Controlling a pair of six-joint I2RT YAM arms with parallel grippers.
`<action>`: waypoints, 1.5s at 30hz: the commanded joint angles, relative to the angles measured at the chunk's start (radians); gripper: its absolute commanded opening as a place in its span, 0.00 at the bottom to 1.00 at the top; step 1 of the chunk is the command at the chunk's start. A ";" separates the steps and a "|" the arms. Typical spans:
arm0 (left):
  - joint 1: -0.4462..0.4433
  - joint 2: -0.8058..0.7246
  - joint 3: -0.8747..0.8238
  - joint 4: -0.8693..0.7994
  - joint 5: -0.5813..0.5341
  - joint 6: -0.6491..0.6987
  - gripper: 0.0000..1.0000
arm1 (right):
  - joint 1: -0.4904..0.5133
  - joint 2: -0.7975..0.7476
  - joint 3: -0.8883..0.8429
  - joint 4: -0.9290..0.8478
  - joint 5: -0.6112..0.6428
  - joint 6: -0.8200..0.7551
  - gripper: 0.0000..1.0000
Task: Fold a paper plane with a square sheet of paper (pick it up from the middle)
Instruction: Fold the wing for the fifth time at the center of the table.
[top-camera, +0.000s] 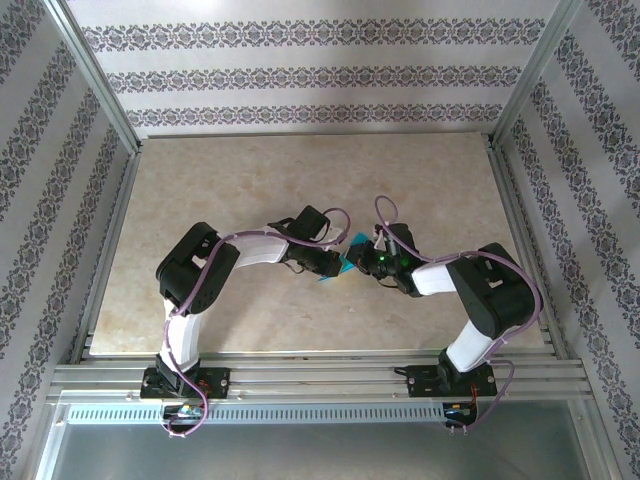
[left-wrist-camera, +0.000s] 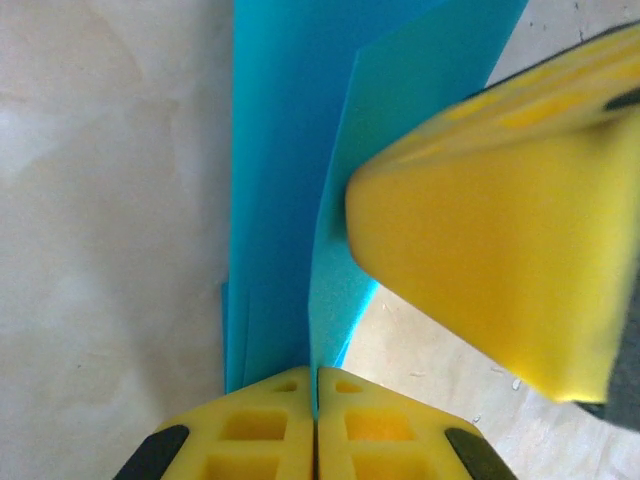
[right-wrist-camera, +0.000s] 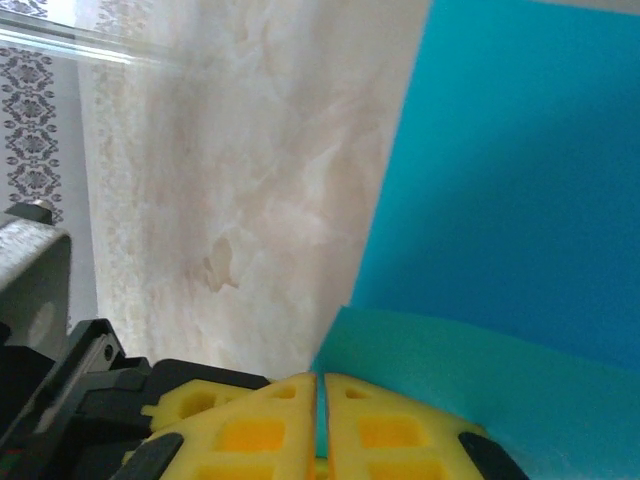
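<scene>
Clamped shut on the paper (left-wrist-camera: 280, 150) from nine and three o'clock with left gripper (left-wrist-camera: 316, 378) and right gripper (right-wrist-camera: 320, 382); pull evenly, crease straight.

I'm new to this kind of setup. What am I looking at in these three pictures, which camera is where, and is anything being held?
Two robot arms are bolted at the near edge of a marble-patterned table. The wide picture looks down from above and behind them. The other two come from a camera on each wrist, so the yellow blocks at the bottom are that arm's own fingers. The left gripper and the right gripper meet mid-table, each pinched shut on the teal-blue paper, already partly folded.
</scene>
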 joint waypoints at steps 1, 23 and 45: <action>0.019 0.053 -0.010 -0.159 -0.044 -0.029 0.09 | 0.011 -0.001 -0.019 0.020 0.025 0.003 0.11; 0.019 0.069 0.000 -0.186 -0.024 -0.025 0.12 | -0.012 0.045 -0.013 -0.039 0.053 0.012 0.11; 0.022 0.079 -0.008 -0.173 -0.024 -0.031 0.12 | -0.042 0.008 0.020 -0.113 0.004 -0.081 0.17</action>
